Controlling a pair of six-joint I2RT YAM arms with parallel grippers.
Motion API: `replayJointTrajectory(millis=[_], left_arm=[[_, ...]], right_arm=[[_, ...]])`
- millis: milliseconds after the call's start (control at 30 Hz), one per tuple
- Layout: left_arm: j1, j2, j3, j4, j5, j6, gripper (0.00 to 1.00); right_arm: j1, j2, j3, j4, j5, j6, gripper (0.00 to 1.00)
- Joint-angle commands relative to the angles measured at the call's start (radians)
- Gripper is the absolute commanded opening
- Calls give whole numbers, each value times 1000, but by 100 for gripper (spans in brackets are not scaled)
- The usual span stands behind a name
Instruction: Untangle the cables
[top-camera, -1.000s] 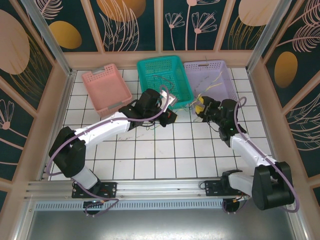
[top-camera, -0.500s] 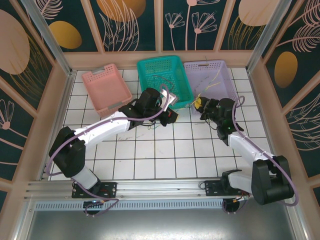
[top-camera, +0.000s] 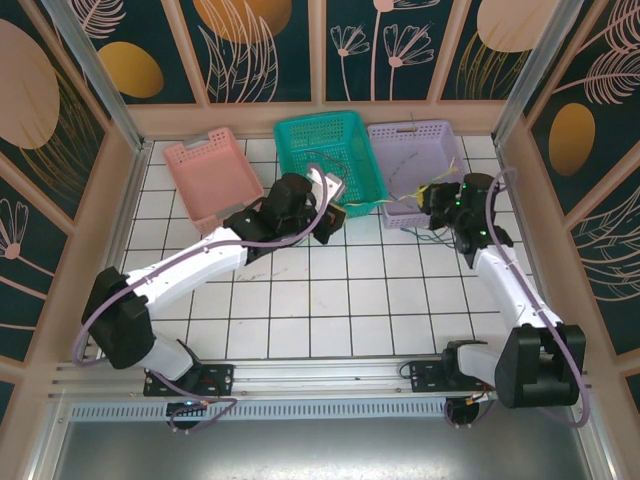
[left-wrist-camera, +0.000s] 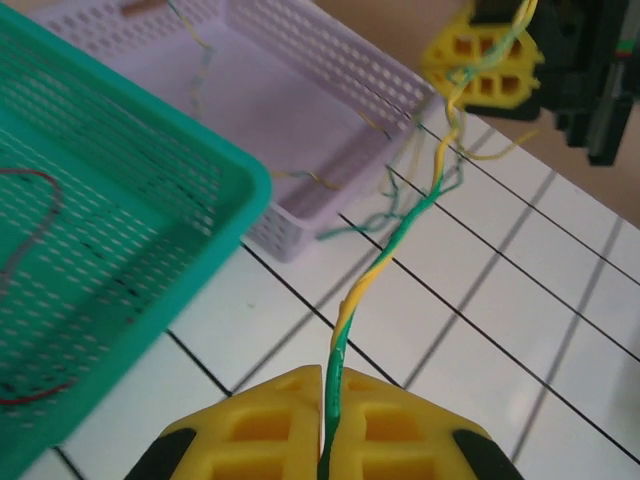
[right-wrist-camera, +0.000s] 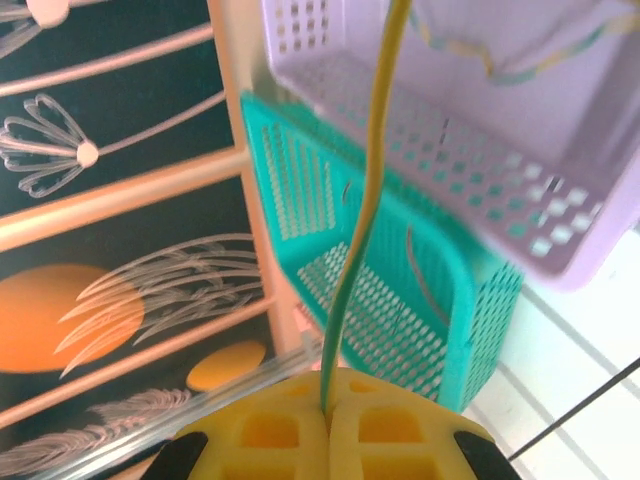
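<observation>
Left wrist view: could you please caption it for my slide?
The jaws of the left gripper pinch a yellow-green cable running to the right gripper.

We count three baskets on the bench: one pink basket, one teal basket, one lilac basket. There are two arms, a left arm and a right arm. Of cables we tell three apart: one yellow-and-green cable, one red wire, one thin yellow-green strand. The loose tangle beside the lilac basket we cannot count.
</observation>
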Motion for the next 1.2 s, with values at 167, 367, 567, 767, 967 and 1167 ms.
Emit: replayJointTrajectory(millis=[167, 367, 567, 767, 967, 1167], left_arm=[[18, -189, -94, -97, -437, 98, 0], [19, -268, -153, -96, -467, 101, 0], [18, -238, -109, -62, -416, 61, 0], [18, -169, -47, -15, -256, 17, 0], [19, -104, 29, -29, -153, -2, 0], [22, -72, 67, -48, -84, -19, 0]], right_arm=[[-215, 24, 65, -172, 122, -238, 0], [-210, 47, 111, -188, 96, -256, 0], [-4, 20, 64, -189, 120, -204, 0], [239, 40, -33, -88, 157, -83, 0], [307, 129, -52, -97, 107, -47, 0], [309, 144, -38, -185, 58, -35, 23]])
